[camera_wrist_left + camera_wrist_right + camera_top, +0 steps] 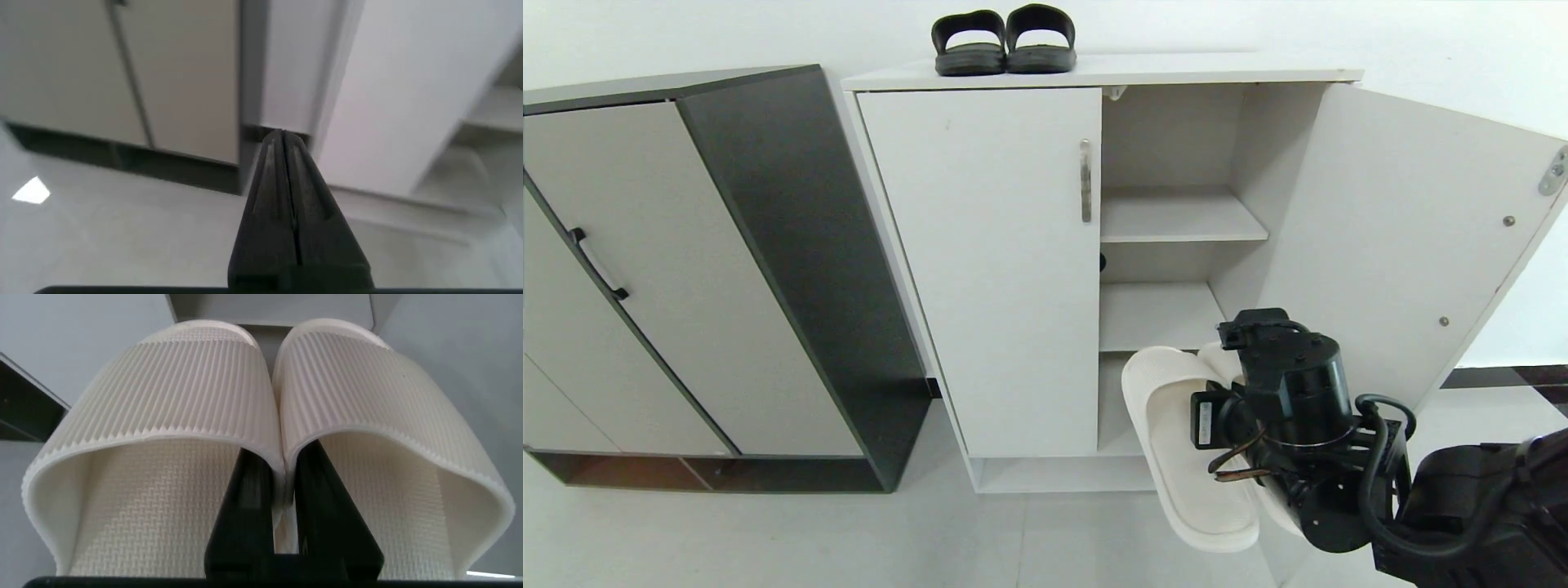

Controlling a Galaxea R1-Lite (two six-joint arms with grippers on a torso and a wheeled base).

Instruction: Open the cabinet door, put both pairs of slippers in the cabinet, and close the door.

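Note:
A pair of white slippers (1184, 441) hangs side by side in front of the white cabinet's (980, 269) lowest compartment, toes toward the opening. My right gripper (280, 457) is shut on the slippers' touching inner edges (274, 433); in the head view its wrist (1290, 392) covers the fingers. The cabinet's right door (1405, 237) is swung wide open and the left door stays closed. A pair of black slippers (1005, 41) sits on the cabinet top. My left gripper (282, 139) is shut on nothing, low above the floor near the cabinet bases.
Inside the open half are an upper shelf (1176, 216) and a middle shelf (1156, 314), both bare. A grey-and-dark cabinet (686, 269) with a black handle stands to the left, close beside the white one. Pale tiled floor (849, 539) lies in front.

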